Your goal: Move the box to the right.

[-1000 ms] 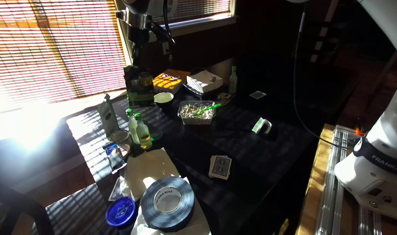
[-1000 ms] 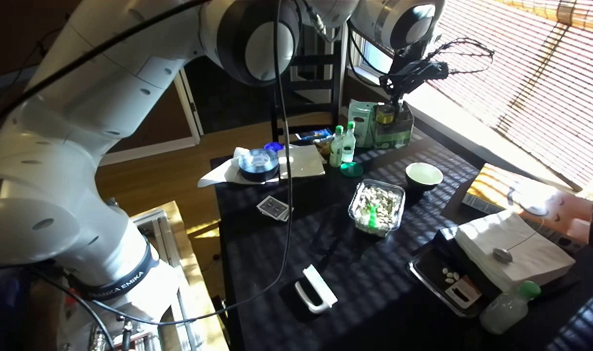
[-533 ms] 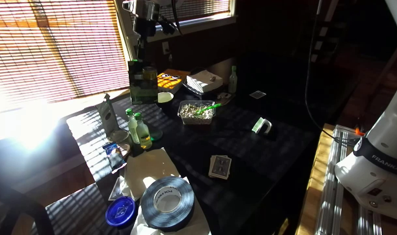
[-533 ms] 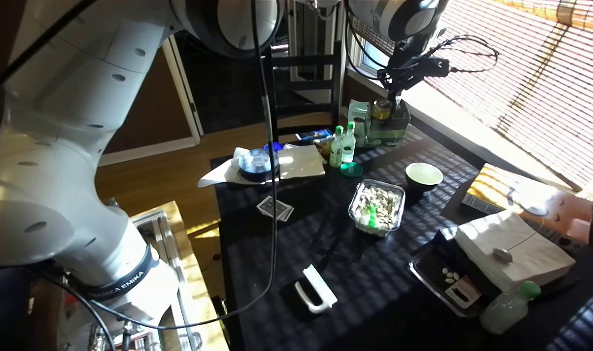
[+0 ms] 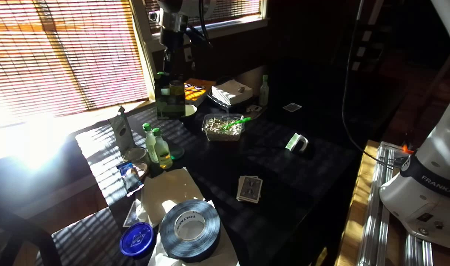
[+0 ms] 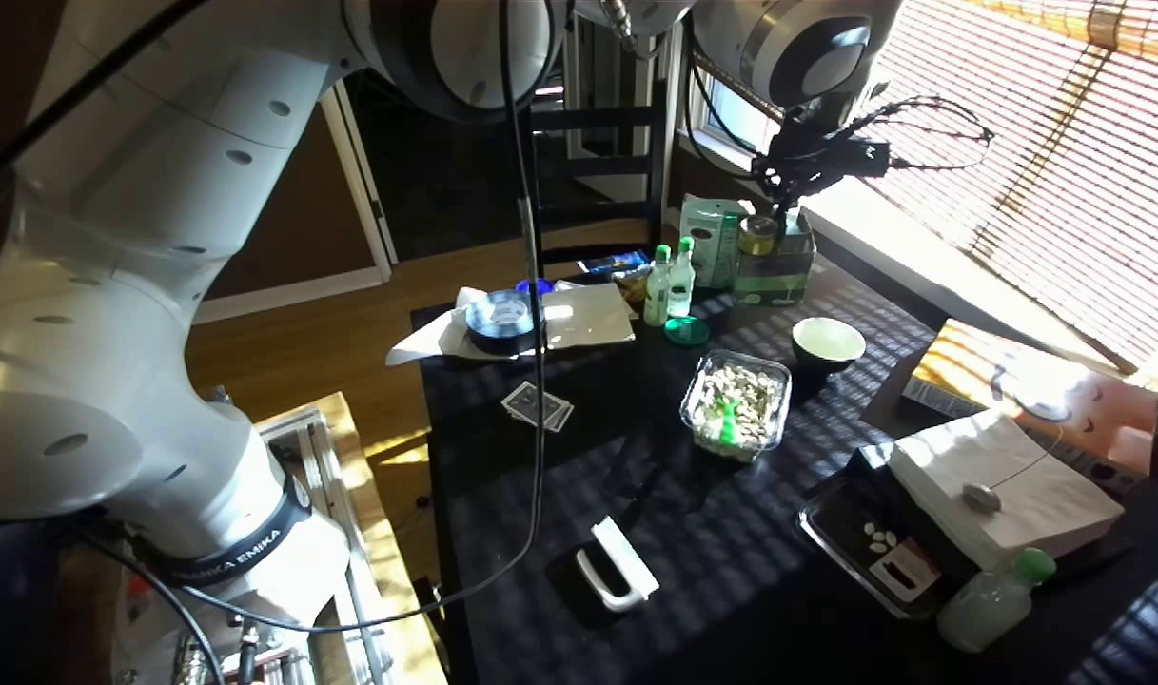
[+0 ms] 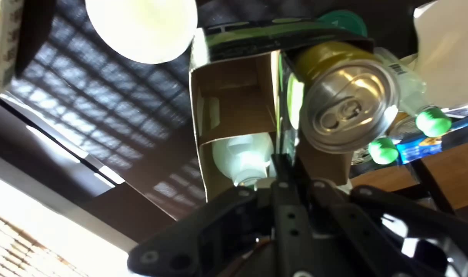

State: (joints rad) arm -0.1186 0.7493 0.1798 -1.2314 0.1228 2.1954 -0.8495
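The box is a dark green, open-topped cardboard carrier with compartments; it shows in both exterior views [image 5: 171, 107] [image 6: 775, 278]. In the wrist view its brown inner wall [image 7: 234, 98] shows. A can [image 7: 349, 104] stands in a compartment on one side of its upright divider, and a pale bottle [image 7: 243, 154] on the other side. My gripper [image 7: 289, 161] is shut on that divider, and it also shows above the box in an exterior view [image 6: 785, 214]. The box hangs upright from it; I cannot tell whether its bottom touches the table.
A bowl [image 6: 828, 340] stands close beside the box, partly hidden behind it in an exterior view [image 5: 190, 110]. Nearby are two green-capped bottles [image 5: 162, 152], a standing pouch [image 5: 122, 129], a clear food container [image 5: 224, 137] with a green spoon, and an orange carton [image 6: 1035, 381].
The gripper and box first rose, then moved to the right in both exterior views and sank a little in the last half second. The box now covers more of the bowl in an exterior view.
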